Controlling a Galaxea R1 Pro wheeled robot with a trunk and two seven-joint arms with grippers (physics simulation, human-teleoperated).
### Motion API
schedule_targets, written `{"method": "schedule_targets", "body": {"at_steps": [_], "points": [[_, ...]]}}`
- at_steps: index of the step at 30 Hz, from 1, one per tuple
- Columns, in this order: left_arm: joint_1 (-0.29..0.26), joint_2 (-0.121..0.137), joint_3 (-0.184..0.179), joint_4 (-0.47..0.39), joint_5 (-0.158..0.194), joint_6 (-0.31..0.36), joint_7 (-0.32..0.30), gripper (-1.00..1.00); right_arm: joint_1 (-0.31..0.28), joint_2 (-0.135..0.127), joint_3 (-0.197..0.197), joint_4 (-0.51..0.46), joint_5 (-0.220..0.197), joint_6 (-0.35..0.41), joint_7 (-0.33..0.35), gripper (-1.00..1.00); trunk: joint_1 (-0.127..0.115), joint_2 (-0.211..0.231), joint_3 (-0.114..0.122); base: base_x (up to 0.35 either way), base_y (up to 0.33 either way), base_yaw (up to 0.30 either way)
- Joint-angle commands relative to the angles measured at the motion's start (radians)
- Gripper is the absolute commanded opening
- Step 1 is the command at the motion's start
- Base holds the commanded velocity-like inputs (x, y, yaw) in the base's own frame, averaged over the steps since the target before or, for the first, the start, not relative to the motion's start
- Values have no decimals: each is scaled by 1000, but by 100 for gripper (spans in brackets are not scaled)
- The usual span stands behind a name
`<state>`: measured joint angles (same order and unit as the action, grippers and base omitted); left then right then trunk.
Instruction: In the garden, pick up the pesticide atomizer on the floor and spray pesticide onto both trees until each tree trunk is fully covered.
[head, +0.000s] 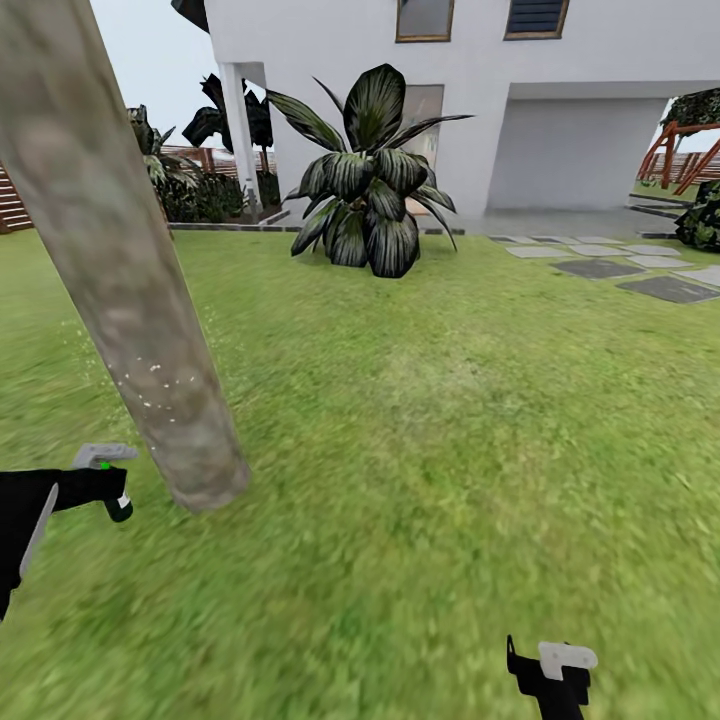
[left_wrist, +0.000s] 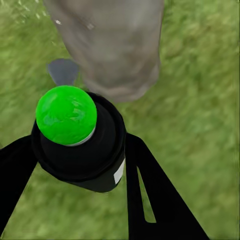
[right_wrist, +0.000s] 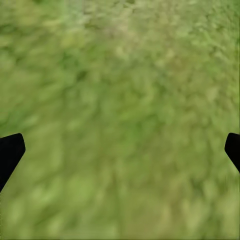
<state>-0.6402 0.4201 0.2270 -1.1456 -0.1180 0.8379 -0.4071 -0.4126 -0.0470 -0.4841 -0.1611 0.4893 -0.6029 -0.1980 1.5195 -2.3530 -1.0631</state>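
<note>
A thick, smooth grey-tan tree trunk (head: 130, 290) leans across the left of the head view, its base in the lawn. A few white specks dot its lower part. My left gripper (head: 112, 495) hangs just left of the trunk's base, shut on the pesticide atomizer (head: 118, 508). In the left wrist view the atomizer (left_wrist: 85, 155) is a black can with a bright green cap, held between both black fingers (left_wrist: 150, 195), with the trunk base (left_wrist: 115, 50) close beyond it. My right gripper (head: 555, 668) is low at the front right, open over bare grass (right_wrist: 120, 150).
Lawn (head: 450, 450) spreads to the right and ahead. A large dark-leaved plant (head: 370, 180) stands before a white house (head: 560, 90). Grey paving slabs (head: 640, 270) and a wooden play frame (head: 685, 150) lie at the far right, with a slat fence (head: 10, 205) at the far left.
</note>
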Motion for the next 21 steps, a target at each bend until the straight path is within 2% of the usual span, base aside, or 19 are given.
{"method": "schedule_targets", "body": {"at_steps": [1,2,4,9,10,13,18,19,21], "points": [[-2,3,2,0,1,1,1,-100,0,0,0,0,0,0,0,100,0,0,0,9,8,0],[-20,22,29,-1,1,6,1,-100,0,0,0,0,0,0,0,100,0,0,0,3,3,0],[-58,35,53,-2,1,13,-2,-100,0,-1,0,0,0,0,-1,100,0,0,0,1,1,0],[-61,39,58,4,7,3,-11,-100,0,-1,0,0,0,1,0,100,0,0,0,0,0,0],[-60,39,58,5,8,-1,-32,-100,0,-1,1,0,0,0,0,100,0,0,0,0,0,0],[-60,39,52,2,-1,-29,-168,-100,0,-1,0,0,0,0,0,100,0,0,0,0,0,0],[-59,43,61,2,-6,-38,-191,-100,0,-1,0,0,0,0,0,100,0,0,0,0,0,0],[-60,46,67,1,-6,-39,-191,-100,0,-1,1,0,0,0,0,100,0,0,0,0,0,0],[-62,52,120,0,-6,-38,-191,-100,0,-1,1,0,0,0,0,100,0,0,0,0,0,0]]}}
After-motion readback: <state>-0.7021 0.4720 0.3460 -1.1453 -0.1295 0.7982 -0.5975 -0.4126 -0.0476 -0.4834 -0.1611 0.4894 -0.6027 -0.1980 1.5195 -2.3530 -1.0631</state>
